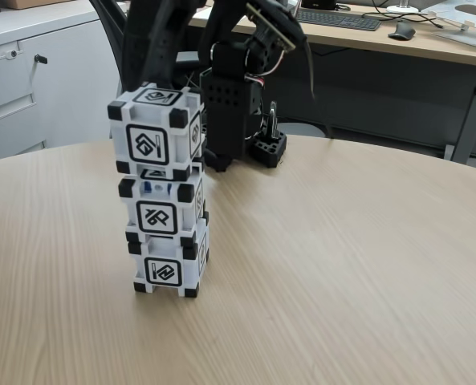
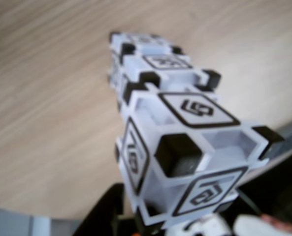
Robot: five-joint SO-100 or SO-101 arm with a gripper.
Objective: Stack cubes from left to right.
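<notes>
1. I see three cubes stacked in one column on the worktop (image 1: 342, 265), left of centre in the fixed view.
2. Bottom cube (image 1: 167, 269) sits flat on the wood. Middle cube (image 1: 160, 212) rests on it, shifted slightly left in that view.
3. Top cube (image 1: 154, 132) sits on the middle cube, overhanging a little to the left, and looks slightly tilted.
4. Arm (image 1: 229, 104) stands behind the stack and reaches over it from above; its black links cover the area right above the top cube.
5. Jaws: I cannot tell whether they are spread or clamped on the top cube. The fingertips are hidden behind and above the cube in the fixed view, and in the wrist view I only get dark jaw parts at the bottom edge, either side of the cube.
6. Wrist view: top cube (image 2: 185, 162) is right at the jaws, very close to the lens; the middle cube (image 2: 163, 66) and bottom cube (image 2: 138, 39) run away from the jaws towards the worktop (image 2: 47, 108). The picture is blurred, so I cannot confirm contact.
7. Each face shows a black-framed symbol, and the corners are black blocks.
8. Behind the arm: a black holder (image 1: 268, 148) at the base, a desk with a keyboard (image 1: 338, 19) and a mouse (image 1: 401, 31), and a white cabinet (image 1: 29, 80) to the left.
</notes>
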